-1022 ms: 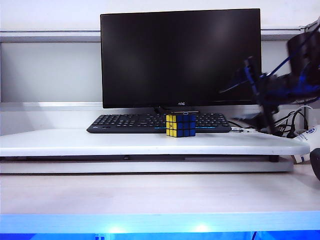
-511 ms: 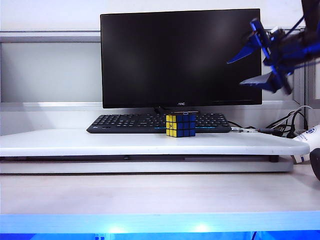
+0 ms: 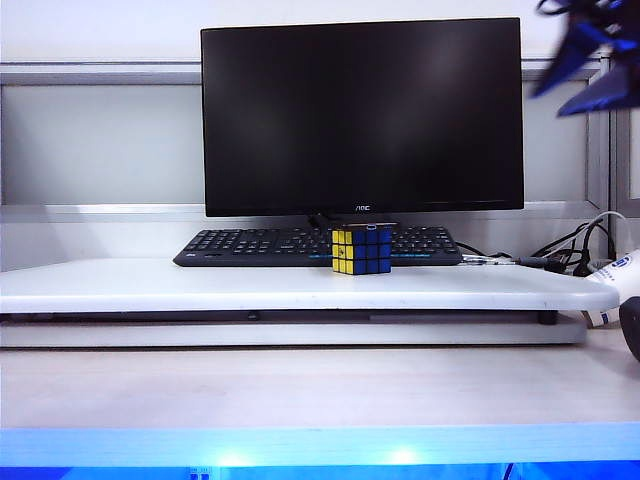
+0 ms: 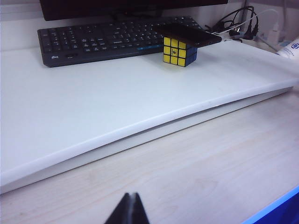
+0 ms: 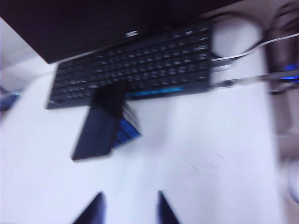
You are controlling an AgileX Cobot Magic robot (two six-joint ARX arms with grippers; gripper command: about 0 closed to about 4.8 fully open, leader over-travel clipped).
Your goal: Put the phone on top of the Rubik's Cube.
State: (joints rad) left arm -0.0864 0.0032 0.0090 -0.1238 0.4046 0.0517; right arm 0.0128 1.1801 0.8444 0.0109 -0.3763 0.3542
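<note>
Phone (image 4: 188,33) lies flat across Rubik's Cube (image 4: 179,50), overhanging; left gripper (image 4: 127,211) closed, right gripper (image 5: 128,205) parted, both empty.

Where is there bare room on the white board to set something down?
Free: the wide white board in front of the black keyboard, away from the blue-and-yellow Rubik's Cube. Crowded: the cube carrying the flat black phone, and the cable tangle behind.

phone (image 5: 99,125) atop rubik's cube (image 5: 127,127)
</note>
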